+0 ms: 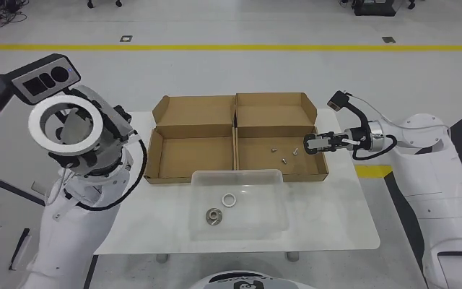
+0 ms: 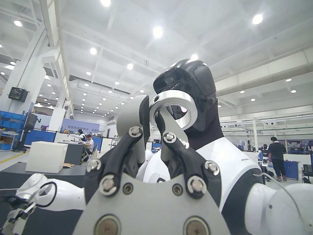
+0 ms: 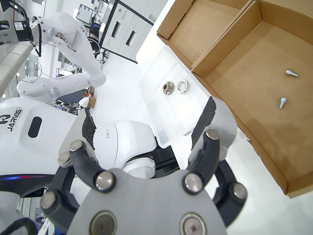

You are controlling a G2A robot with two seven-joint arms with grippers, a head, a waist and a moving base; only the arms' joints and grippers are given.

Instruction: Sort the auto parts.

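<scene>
Left wrist view: left gripper [image 2: 149, 113] clenched on the wall of a broad silver machined metal ring [image 2: 171, 97], one finger inside the bore, the other outside. Held aloft off the left end of the white counter [image 1: 346, 209], well apart from the left-hand brown cardboard box [image 1: 191, 155] and the right-hand brown cardboard box [image 1: 256, 155]. Judged rigid, smooth and rather slippery, fairly weighty for its size; wall pinch looks sound, provided the pads sit square to the metal. Unlikely to break if dropped, likely to roll.

Right gripper [image 3: 148, 118] released, nothing between the jaws, hovering at the outer edge of the right-hand box, near small silver bolts [image 3: 291, 73] lying on its floor.

Lying in the clear plastic tray [image 1: 238, 173]: a small whitish ring [image 1: 230, 200] and a grey flanged metal hub [image 1: 213, 214], just beside each other.

Hard to make out: exact pad contact behind the ring wall; number of bolts in the top view, perhaps three specks; intended box for the held ring.
</scene>
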